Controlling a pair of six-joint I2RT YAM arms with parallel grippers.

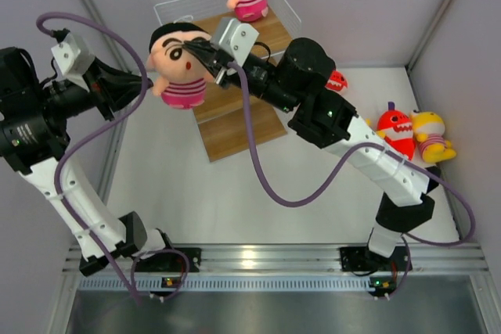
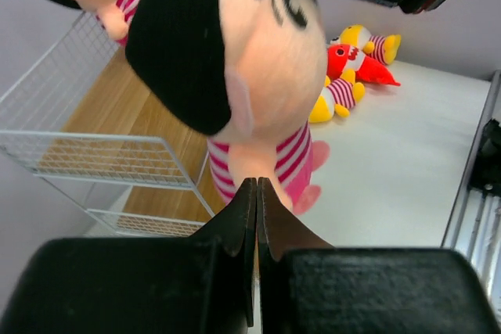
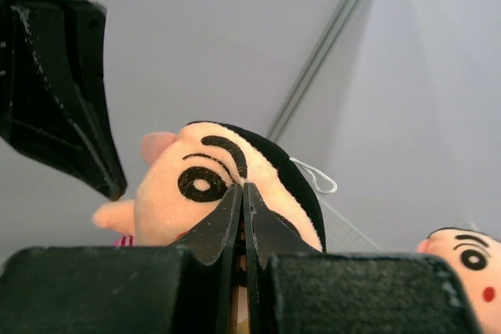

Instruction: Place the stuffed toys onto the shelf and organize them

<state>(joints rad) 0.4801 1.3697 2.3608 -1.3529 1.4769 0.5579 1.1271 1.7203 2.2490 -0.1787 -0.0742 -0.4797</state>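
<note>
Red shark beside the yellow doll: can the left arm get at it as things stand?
Probably not: the red shark lies far right, and the right arm, holding a boy doll, stretches across between it and the left tool.

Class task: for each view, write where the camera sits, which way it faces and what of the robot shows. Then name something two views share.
Top external: above and behind the bases, looking down on the table, shelf and held boy doll; left arm and right arm show.
Left wrist: on the left arm, facing the doll and shelf; the shut left fingers show.
Right wrist: on the right arm, facing the doll's face; the right fingers show.
Shared: all show the doll.
</note>
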